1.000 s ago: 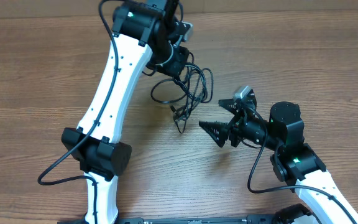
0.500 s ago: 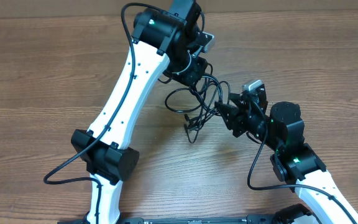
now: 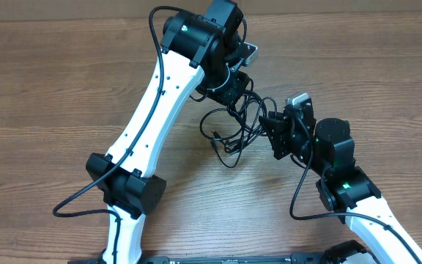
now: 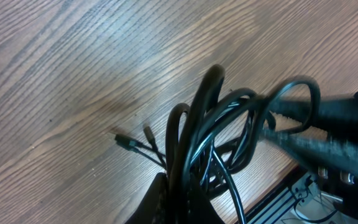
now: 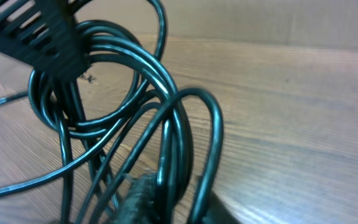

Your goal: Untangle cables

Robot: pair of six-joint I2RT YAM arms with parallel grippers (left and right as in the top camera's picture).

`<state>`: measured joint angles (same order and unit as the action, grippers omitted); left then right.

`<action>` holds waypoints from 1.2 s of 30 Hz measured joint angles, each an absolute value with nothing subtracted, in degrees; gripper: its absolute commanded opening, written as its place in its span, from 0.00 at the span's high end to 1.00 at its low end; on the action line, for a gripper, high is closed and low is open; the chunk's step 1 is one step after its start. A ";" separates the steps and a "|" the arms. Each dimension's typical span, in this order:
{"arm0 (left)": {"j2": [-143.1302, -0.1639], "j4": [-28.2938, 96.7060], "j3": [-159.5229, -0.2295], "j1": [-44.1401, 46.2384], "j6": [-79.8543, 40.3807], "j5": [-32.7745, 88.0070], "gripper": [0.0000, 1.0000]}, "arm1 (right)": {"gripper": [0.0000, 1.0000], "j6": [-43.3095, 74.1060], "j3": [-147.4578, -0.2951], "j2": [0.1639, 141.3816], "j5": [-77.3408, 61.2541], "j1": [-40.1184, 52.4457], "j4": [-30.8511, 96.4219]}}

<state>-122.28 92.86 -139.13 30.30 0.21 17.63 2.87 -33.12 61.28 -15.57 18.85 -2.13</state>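
Note:
The cables point(image 3: 229, 133) are a knotted bundle of thin black cords hanging over the wooden table point(image 3: 64, 95) at centre. My left gripper point(image 3: 238, 94) is shut on the top of the bundle; its jaws pinch several strands point(image 4: 194, 134) in the left wrist view point(image 4: 184, 202). Two small plug ends point(image 4: 128, 142) dangle just over the wood. My right gripper point(image 3: 267, 126) is at the bundle's right side, closing on a few strands point(image 5: 178, 143) between its pads point(image 5: 143, 194). The left gripper's ribbed finger point(image 5: 42, 31) shows at the top left of the right wrist view.
The white left arm point(image 3: 149, 110) crosses the table diagonally from the front edge to the bundle. The right arm's base point(image 3: 343, 191) sits at the front right. A metal rail point(image 4: 291, 193) runs along the table's front edge.
The left gripper carried the bundle to the right. The right gripper shifted slightly right and toward the back and went from wide open to nearly shut on the bundle's strands.

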 measured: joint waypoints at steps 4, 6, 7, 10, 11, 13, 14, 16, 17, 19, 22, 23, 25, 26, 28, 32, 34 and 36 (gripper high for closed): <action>-122.28 92.99 -139.13 30.30 0.21 18.00 0.96 | 0.96 2.79 -33.12 61.36 -15.00 18.87 -2.13; -122.28 92.95 -139.13 30.30 0.21 18.06 0.96 | 0.96 2.79 -33.12 61.36 -15.00 18.90 -2.13; -122.28 92.92 -139.13 30.30 0.21 18.06 0.96 | 0.96 2.83 -33.12 61.36 -15.07 18.87 -2.11; -122.28 92.53 -139.13 30.30 0.23 17.85 0.96 | 0.96 2.83 -33.12 61.36 -16.23 18.79 -2.13; -122.28 92.44 -139.13 30.30 0.23 17.72 0.96 | 0.96 2.90 -33.12 61.36 -16.84 18.79 -2.11; -122.28 92.01 -139.13 30.24 0.23 17.30 0.96 | 0.96 3.01 -33.12 61.36 -18.24 18.72 -2.13; -122.28 91.92 -139.13 30.11 0.23 17.15 0.96 | 0.96 3.01 -33.12 61.36 -19.16 18.70 -2.11; -122.28 91.79 -139.13 29.76 0.27 16.97 0.96 | 0.96 3.01 -33.12 61.36 -21.21 18.65 -2.15; -122.28 91.72 -139.13 29.47 0.43 16.97 0.96 | 0.96 2.98 -33.12 61.36 -22.57 18.61 -2.17; -122.28 91.64 -139.13 29.08 0.43 16.95 0.96 | 0.96 2.98 -33.12 61.36 -24.73 18.52 -2.17; -122.28 90.70 -139.13 28.12 0.40 16.99 0.96 | 0.96 2.94 -33.12 61.36 -28.62 18.50 -2.52; -122.28 90.54 -139.13 27.73 0.38 17.04 0.96 | 0.96 2.96 -33.12 61.36 -30.22 18.52 -2.55; -122.28 90.37 -139.13 26.94 0.23 17.28 0.96 | 0.96 2.94 -33.12 61.36 -32.75 18.52 -3.03; -122.28 90.32 -139.13 26.59 0.16 17.45 0.96 | 0.96 2.92 -33.12 61.36 -33.89 18.50 -3.29; -122.28 90.24 -139.13 25.87 0.03 17.76 0.96 | 0.96 2.92 -33.12 61.36 -35.75 18.52 -3.62; -122.28 90.21 -139.13 24.82 -0.08 18.52 0.96 | 0.96 2.92 -33.12 61.36 -38.22 18.52 -3.84; -122.28 90.26 -139.13 24.47 -0.47 18.48 0.96 | 0.96 2.90 -33.12 61.36 -38.92 18.52 -3.77; -122.28 90.28 -139.13 24.14 -1.23 18.22 0.96 | 0.96 2.87 -33.17 61.36 -39.29 18.52 -3.01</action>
<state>-122.28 90.28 -139.13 24.14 -1.23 18.22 2.87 -33.17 61.36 -39.29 18.52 -3.01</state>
